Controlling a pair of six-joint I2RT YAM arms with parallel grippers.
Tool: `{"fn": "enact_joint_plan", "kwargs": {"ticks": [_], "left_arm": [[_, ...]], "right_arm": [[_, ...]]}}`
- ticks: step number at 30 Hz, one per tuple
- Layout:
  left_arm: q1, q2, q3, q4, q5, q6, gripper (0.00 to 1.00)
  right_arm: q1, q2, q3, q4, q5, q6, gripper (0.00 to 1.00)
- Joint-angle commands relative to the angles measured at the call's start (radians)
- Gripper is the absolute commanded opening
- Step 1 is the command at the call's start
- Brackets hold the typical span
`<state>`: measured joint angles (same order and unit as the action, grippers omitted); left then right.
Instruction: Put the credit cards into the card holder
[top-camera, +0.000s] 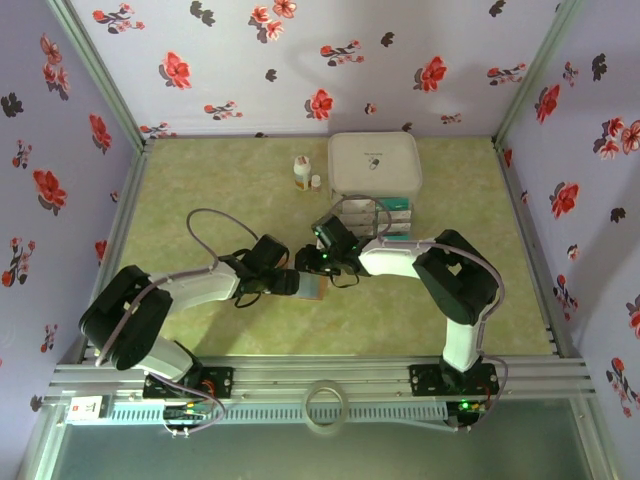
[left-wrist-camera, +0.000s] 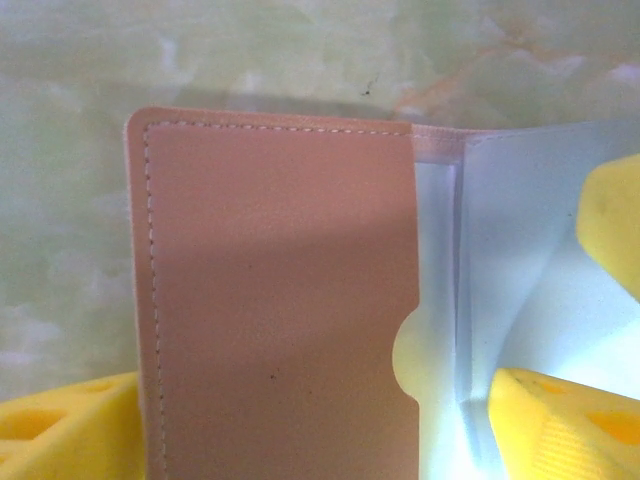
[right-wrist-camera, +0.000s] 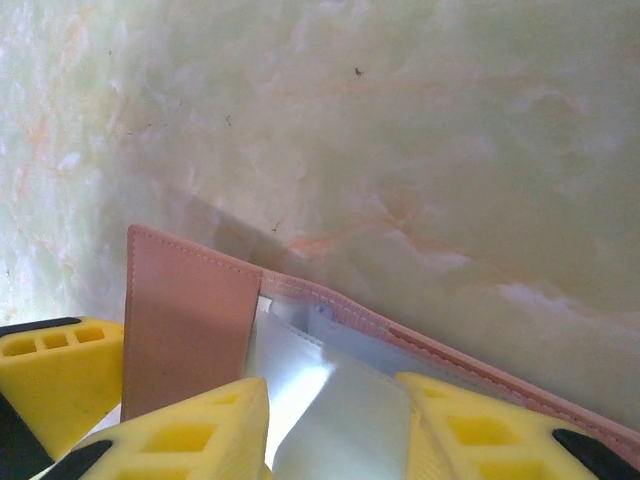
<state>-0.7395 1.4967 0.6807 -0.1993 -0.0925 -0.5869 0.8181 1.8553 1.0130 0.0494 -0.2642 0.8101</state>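
Judging near to far, little looks done: the card holder (left-wrist-camera: 280, 300) lies open on the surface (left-wrist-camera: 60, 150) between both hands, brown stitched pocket with a thumb notch, pale blue-grey lining, no card visibly inside. Left hand (left-wrist-camera: 320, 430) stands wide, fingers (left-wrist-camera: 60, 430) either side of the pocket. Right hand (right-wrist-camera: 335, 430) is narrowed about a pale glossy sheet (right-wrist-camera: 300, 380); card or lining leaf, I cannot tell. Farther off, small white and teal boxes lie in rows before a white box (top-camera: 375, 160).
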Motion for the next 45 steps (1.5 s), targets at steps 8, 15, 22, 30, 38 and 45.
{"fn": "enact_joint_plan", "kwargs": {"ticks": [8, 15, 22, 30, 38, 45], "left_arm": [[0.055, -0.18, -0.03, -0.065, 0.01, -0.004, 1.0], [0.15, -0.386, -0.033, -0.138, 0.014, -0.024, 1.0], [0.187, -0.437, -0.03, -0.175, 0.022, -0.022, 1.0], [0.192, -0.438, -0.03, -0.17, 0.027, -0.028, 1.0], [0.192, -0.431, -0.034, -0.172, 0.03, -0.03, 1.0], [0.192, -0.417, -0.036, -0.174, 0.029, -0.027, 1.0]], "right_arm": [[0.012, -0.045, 0.017, 0.029, -0.056, 0.047, 0.36], [0.04, -0.032, 0.071, 0.019, -0.051, 0.057, 0.38], [0.068, 0.036, 0.154, 0.005, -0.05, 0.062, 0.4], [0.087, 0.165, 0.237, 0.021, -0.049, 0.08, 0.4], [0.087, 0.127, 0.244, 0.002, -0.056, 0.055, 0.4], [0.066, -0.091, 0.116, -0.087, 0.014, -0.018, 0.43]]}}
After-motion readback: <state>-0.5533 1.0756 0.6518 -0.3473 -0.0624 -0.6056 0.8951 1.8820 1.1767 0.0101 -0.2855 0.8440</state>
